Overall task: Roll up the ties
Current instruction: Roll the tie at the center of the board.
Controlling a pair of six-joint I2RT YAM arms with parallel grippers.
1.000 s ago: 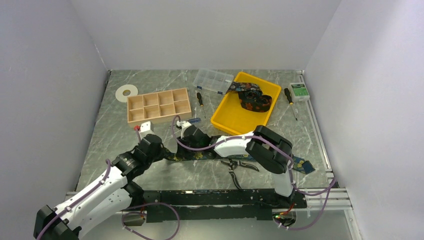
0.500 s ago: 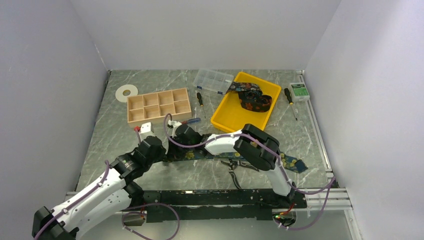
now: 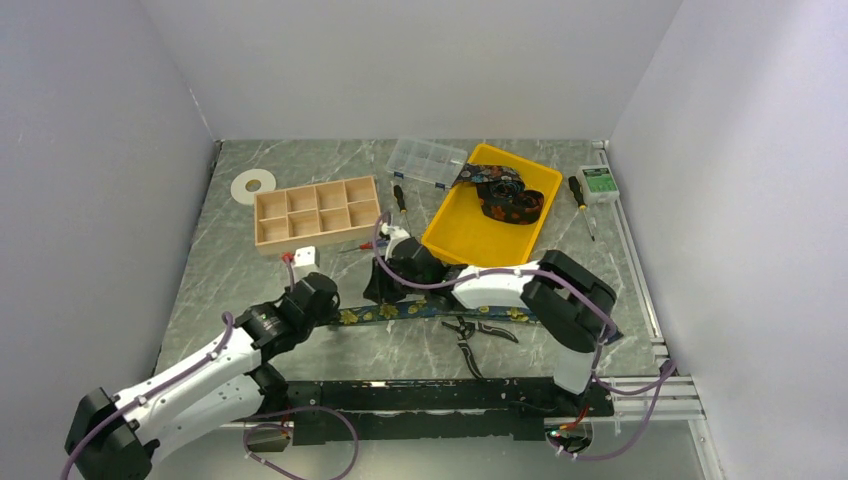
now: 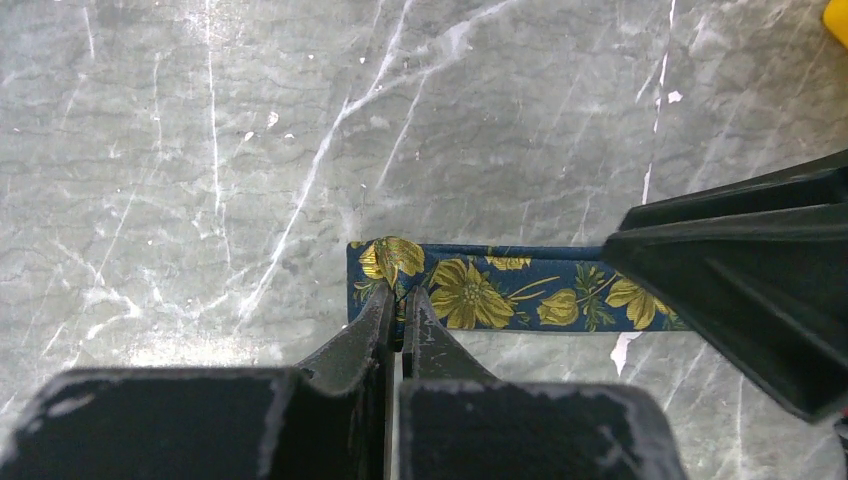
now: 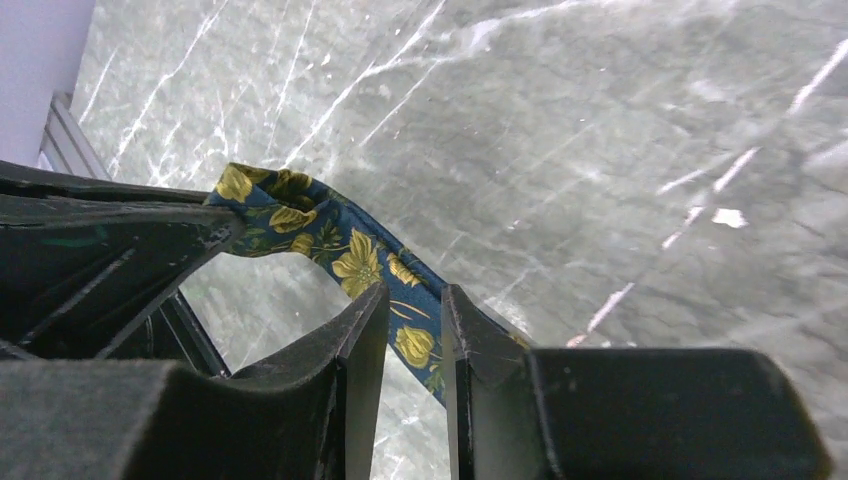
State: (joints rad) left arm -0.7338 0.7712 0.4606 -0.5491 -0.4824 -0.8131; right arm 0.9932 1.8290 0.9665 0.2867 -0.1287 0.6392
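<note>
A navy tie [image 3: 470, 312] with yellow flowers lies stretched flat across the near part of the marble table. My left gripper [image 3: 336, 314] is shut on the tie's left end; in the left wrist view the tips [image 4: 400, 298] pinch the tie [image 4: 500, 290] at its edge. My right gripper [image 3: 379, 298] stands just to the right over the same strip. In the right wrist view its jaws [image 5: 415, 298] are parted, and the tie [image 5: 350, 262] runs through the gap without being pinched. Two more ties [image 3: 508, 196] lie coiled in the yellow tray [image 3: 462, 238].
Black-handled pliers [image 3: 468, 335] lie just in front of the tie. Behind it are a wooden compartment box [image 3: 318, 210], a clear organizer [image 3: 427, 160], a white disc [image 3: 253, 185], screwdrivers [image 3: 400, 205] and a green-topped box [image 3: 600, 182].
My right gripper has let go of the tie, its jaws now parted, and has lifted slightly. The left gripper keeps its hold on the end and has moved slightly right.
</note>
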